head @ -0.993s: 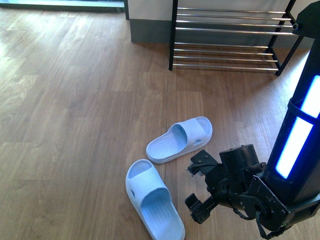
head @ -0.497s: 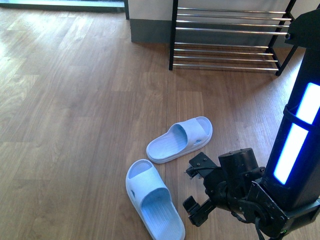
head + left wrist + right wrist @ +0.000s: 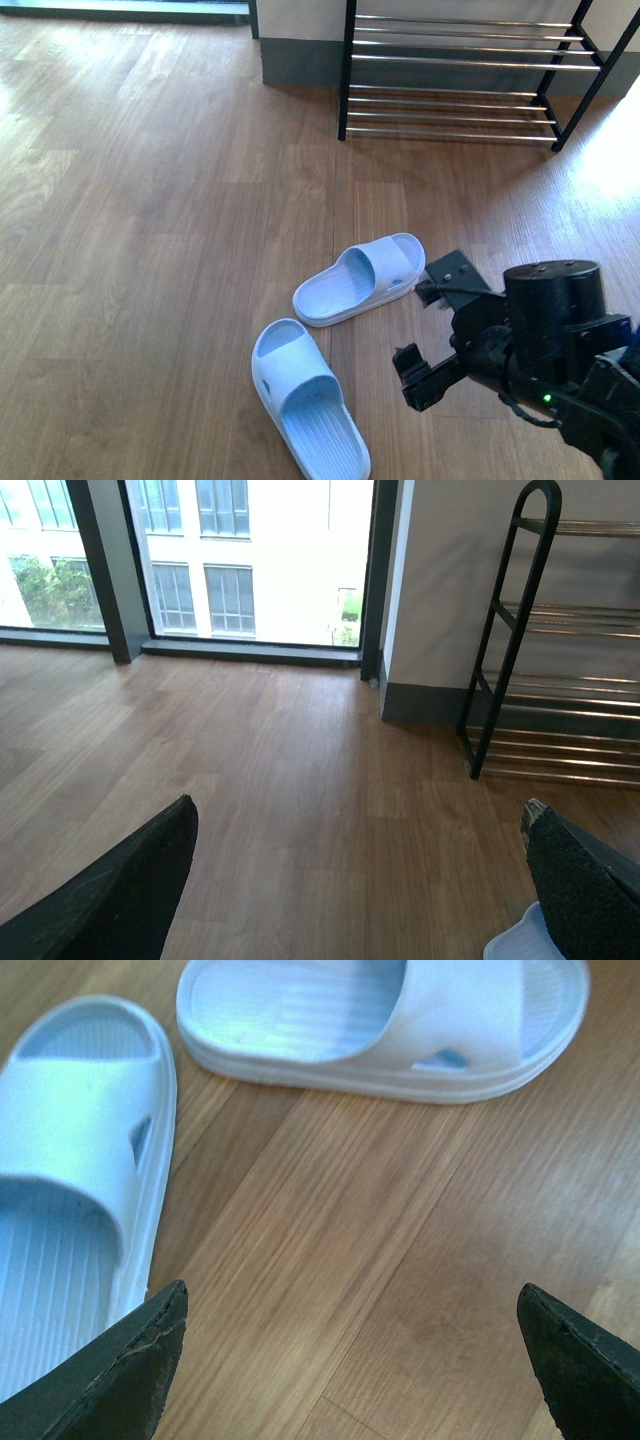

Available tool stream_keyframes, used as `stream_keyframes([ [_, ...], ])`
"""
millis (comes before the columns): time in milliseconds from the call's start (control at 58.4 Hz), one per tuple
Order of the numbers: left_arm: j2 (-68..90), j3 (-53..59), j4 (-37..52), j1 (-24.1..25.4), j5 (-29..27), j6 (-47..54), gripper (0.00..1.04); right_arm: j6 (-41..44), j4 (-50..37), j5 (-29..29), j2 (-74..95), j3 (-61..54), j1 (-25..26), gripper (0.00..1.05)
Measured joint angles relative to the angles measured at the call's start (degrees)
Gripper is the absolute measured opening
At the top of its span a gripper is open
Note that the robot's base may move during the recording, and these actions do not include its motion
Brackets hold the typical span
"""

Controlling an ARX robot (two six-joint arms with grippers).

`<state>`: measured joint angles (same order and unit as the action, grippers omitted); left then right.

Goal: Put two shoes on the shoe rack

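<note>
On the wooden floor (image 3: 150, 200), well short of the black-framed, chrome-rod shoe rack (image 3: 460, 62), two pale blue moulded slide sandals (image 3: 358, 281) lie apart, the right gripper (image 3: 420, 335) hovering just beside them, jaws spread and empty.

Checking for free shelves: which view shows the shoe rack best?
The front view: the shoe rack shows full width, rods bare, top cropped. The left wrist view catches only one end of it; the right wrist view, none of it.
</note>
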<state>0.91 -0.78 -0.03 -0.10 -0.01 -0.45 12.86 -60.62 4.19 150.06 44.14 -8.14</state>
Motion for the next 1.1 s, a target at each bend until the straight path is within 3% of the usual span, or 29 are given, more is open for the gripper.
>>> stream_keyframes([
  [120, 0.0, 0.0, 0.0, 0.0, 0.0, 0.0, 0.95, -0.7, -2.0, 3.7, -7.3, -4.4, 3.2, 0.96],
  [188, 0.0, 0.0, 0.0, 0.0, 0.0, 0.0, 0.95, -1.9, -2.2, 2.5, -14.2, -8.8, 4.4, 0.96],
  [651, 0.0, 0.0, 0.0, 0.0, 0.0, 0.0, 0.95, -7.3, 0.5, 0.0, -47.6, -27.0, 3.2, 0.96],
  [1096, 0.0, 0.0, 0.0, 0.0, 0.0, 0.0, 0.95, -8.3, -5.7, -4.9, -43.3, -28.3, 2.0, 0.96],
])
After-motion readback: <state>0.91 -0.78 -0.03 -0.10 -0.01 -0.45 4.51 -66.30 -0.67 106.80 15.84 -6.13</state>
